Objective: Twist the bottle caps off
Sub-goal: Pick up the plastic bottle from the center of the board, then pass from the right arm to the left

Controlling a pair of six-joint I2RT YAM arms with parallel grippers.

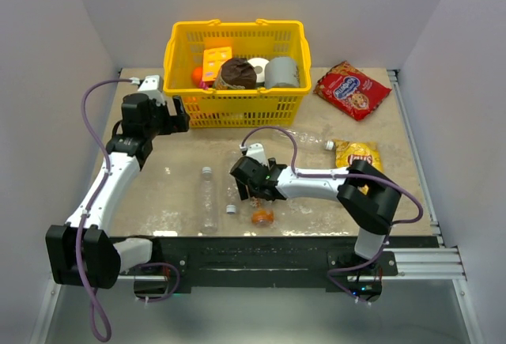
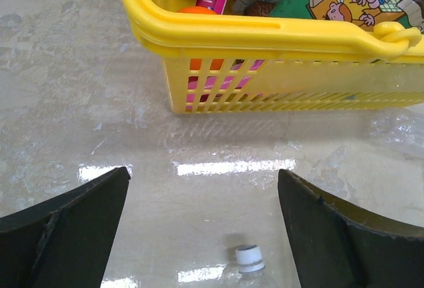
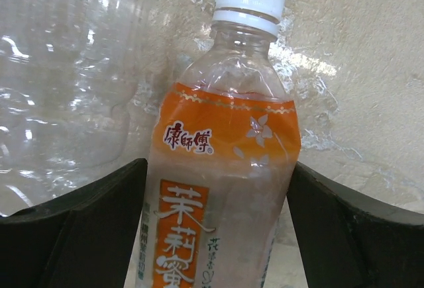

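Observation:
An orange-labelled bottle (image 3: 225,169) lies between my right gripper's (image 3: 217,163) fingers, which are closing but do not yet grip it; its white cap (image 3: 250,0) is screwed on and points away. From above, that bottle (image 1: 262,217) lies near the table's front, under the right gripper (image 1: 251,194). A clear bottle (image 1: 208,200) lies to the left with its cap (image 1: 207,172) on. Another clear bottle (image 1: 307,136) lies further back. My left gripper (image 2: 203,171) hangs open and empty by the basket, with a capped bottle neck (image 2: 250,257) below it.
A yellow basket (image 1: 182,47) holding packets and rolls stands at the back. A red snack bag (image 1: 351,89) and a yellow one (image 1: 357,154) lie at the right. A clear bottle (image 3: 66,69) rests beside the orange one. A small whitish cap (image 1: 231,209) sits near the front.

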